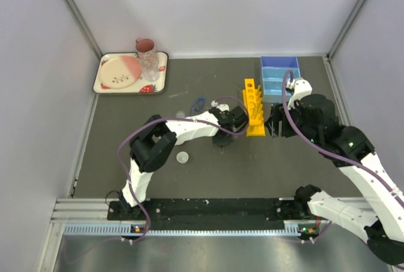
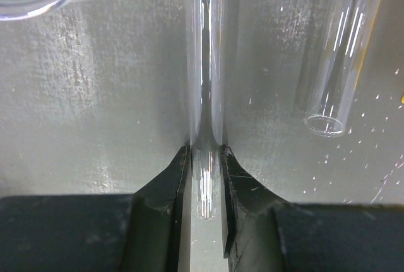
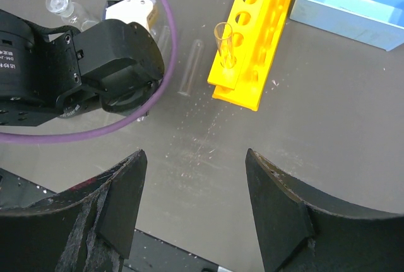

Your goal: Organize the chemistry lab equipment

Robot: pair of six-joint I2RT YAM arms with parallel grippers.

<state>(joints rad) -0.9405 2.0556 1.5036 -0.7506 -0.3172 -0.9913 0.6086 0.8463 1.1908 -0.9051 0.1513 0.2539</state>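
My left gripper is just left of the yellow holed tube rack. In the left wrist view it is shut on the rounded end of a thin glass tube low over the table. A second glass tube lies beside it, also seen in the right wrist view. One tube stands in the rack. My right gripper, just right of the rack, is open and empty. The blue divided tray stands behind the rack.
A small blue plastic tool and a clear beaker lie left of my left gripper. A small white dish sits near the left arm. The cream strawberry tray with a pink mug and a tumbler is at the back left.
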